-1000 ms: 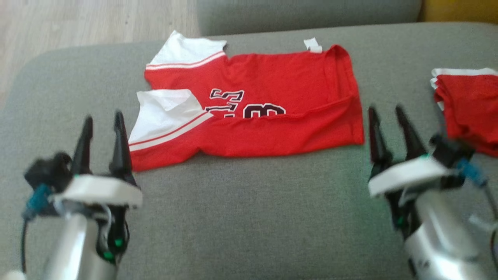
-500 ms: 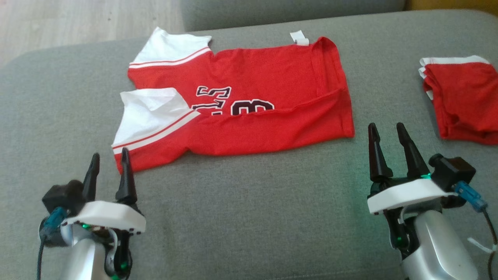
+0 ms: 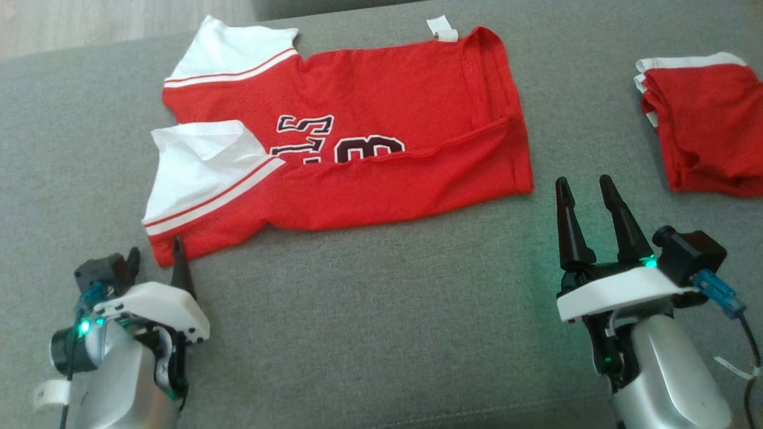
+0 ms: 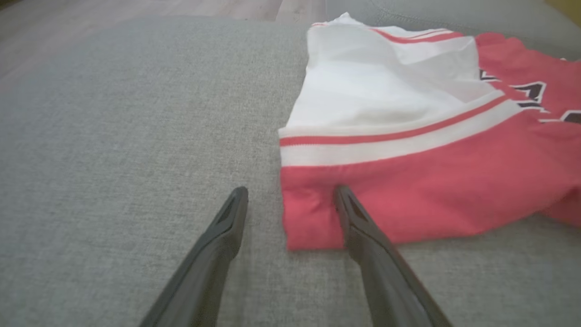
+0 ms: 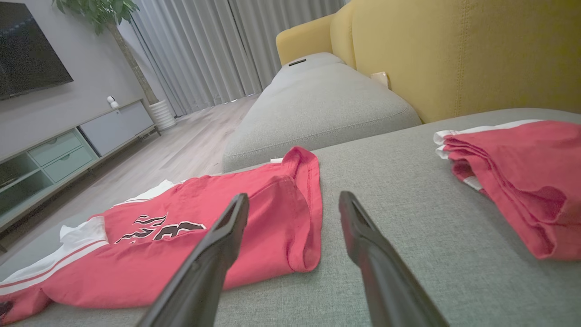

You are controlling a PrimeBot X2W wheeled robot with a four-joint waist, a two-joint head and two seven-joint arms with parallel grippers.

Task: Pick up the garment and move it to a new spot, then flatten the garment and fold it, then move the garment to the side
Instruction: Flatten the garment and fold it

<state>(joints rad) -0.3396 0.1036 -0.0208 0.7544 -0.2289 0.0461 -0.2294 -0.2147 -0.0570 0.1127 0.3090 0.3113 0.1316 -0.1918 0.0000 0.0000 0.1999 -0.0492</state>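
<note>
"Two grippers close in: how do they sit?"

"Both low over the grey cushion [image 3: 381,310], fingers pointing away from the robot. The left gripper [image 3: 156,253] has its jaws apart across the near corner of the garment [image 3: 357,107]. In the left wrist view one finger [image 4: 358,222] lies over the red hem and the other over bare fabric. I cannot tell whether it touches."

"The right one?"

"The right gripper [image 3: 583,182] is spread too and holds nothing. It sits just off the garment's near right corner."

"How does the garment lie?"

"Partly folded, white sleeves to the left, dark numerals showing. A folded red garment [image 3: 703,131] lies well apart on the right."

"Beyond?"

"A second seat [image 5: 317,104], a yellow backrest [image 5: 454,54], wooden floor [image 5: 181,150], curtains [image 5: 204,45], a cabinet [image 5: 68,145] and a television [image 5: 27,45]."
</note>
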